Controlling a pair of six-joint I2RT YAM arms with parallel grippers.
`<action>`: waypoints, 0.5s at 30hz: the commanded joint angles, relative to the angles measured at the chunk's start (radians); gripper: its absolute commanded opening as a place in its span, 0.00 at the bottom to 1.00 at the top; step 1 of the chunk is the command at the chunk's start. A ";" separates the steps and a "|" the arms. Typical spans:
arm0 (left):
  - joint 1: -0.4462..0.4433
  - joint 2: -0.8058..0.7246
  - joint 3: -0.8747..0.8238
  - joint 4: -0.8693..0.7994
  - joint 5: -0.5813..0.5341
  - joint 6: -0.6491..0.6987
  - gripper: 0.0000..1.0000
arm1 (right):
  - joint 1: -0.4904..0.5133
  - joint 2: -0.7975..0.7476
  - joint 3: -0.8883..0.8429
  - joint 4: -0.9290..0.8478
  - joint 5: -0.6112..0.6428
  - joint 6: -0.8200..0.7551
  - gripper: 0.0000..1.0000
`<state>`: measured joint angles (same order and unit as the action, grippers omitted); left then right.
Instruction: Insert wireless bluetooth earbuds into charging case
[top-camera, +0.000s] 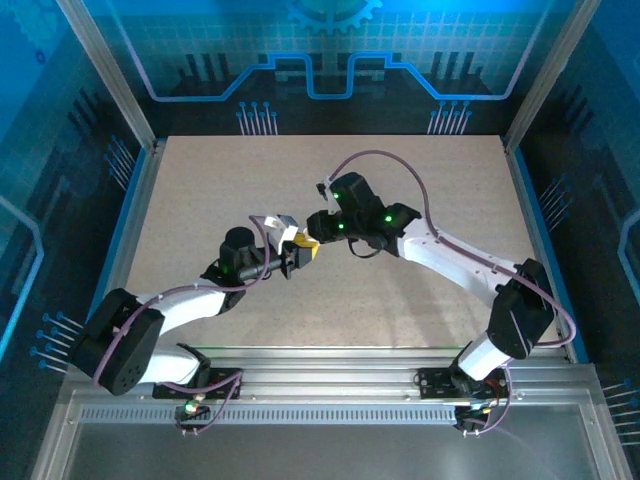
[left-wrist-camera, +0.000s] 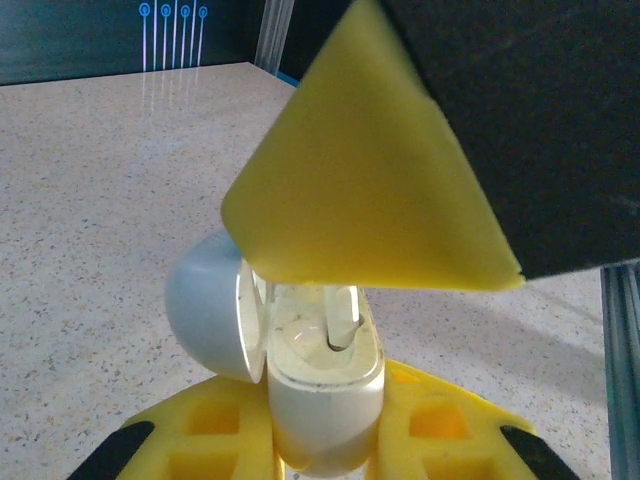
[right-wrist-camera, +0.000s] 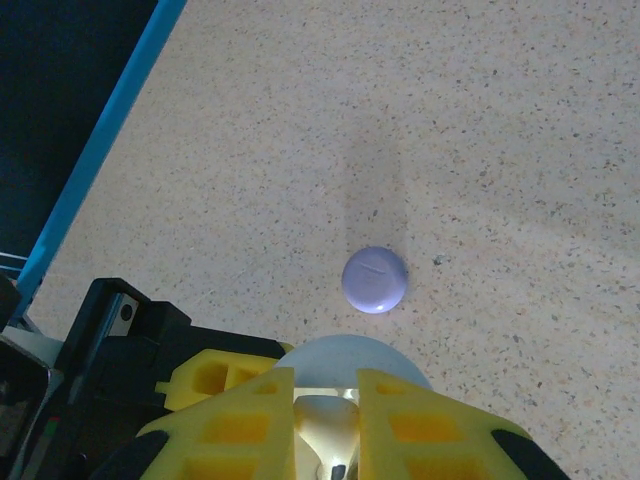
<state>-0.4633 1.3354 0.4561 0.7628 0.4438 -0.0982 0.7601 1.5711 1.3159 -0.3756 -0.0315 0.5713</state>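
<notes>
- Over the middle of the table the two arms meet tip to tip, the left gripper coming from the near left and the right gripper from the right.
- The left gripper is clamped on the charging case. Its yellow fingers press the white body from either side, and the case stands upright, held off the table.
- The case's lid is swung open. In the left wrist view it is a pale rounded shell standing to the left of the body, on its hinge.
- The right gripper hangs directly above the open case, one yellow finger just over the case's mouth.
- Its two fingers are drawn close with only a narrow gap, and the whitish earbud sits in that gap. It looks gripped, though the contact itself is mostly hidden.
- The earbud's stem points down into a socket of the case — the tip is inside the socket's rim, while the upper part is under the right gripper's finger.
- A lavender round piece lies alone on the table beyond the case in the right wrist view, apart from both grippers. I cannot tell whether it is the second bud.
</notes>
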 joint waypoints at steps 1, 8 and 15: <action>-0.008 -0.041 0.027 0.043 0.030 0.010 0.12 | 0.018 -0.034 -0.033 -0.004 -0.010 -0.032 0.18; -0.007 -0.054 0.026 0.044 0.049 0.010 0.12 | 0.020 -0.055 -0.055 0.004 -0.019 -0.085 0.19; -0.008 -0.082 0.021 0.038 0.076 0.029 0.12 | 0.018 -0.096 -0.092 0.048 -0.043 -0.132 0.19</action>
<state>-0.4679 1.2972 0.4561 0.7544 0.4778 -0.0975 0.7658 1.5021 1.2541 -0.3267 -0.0570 0.4805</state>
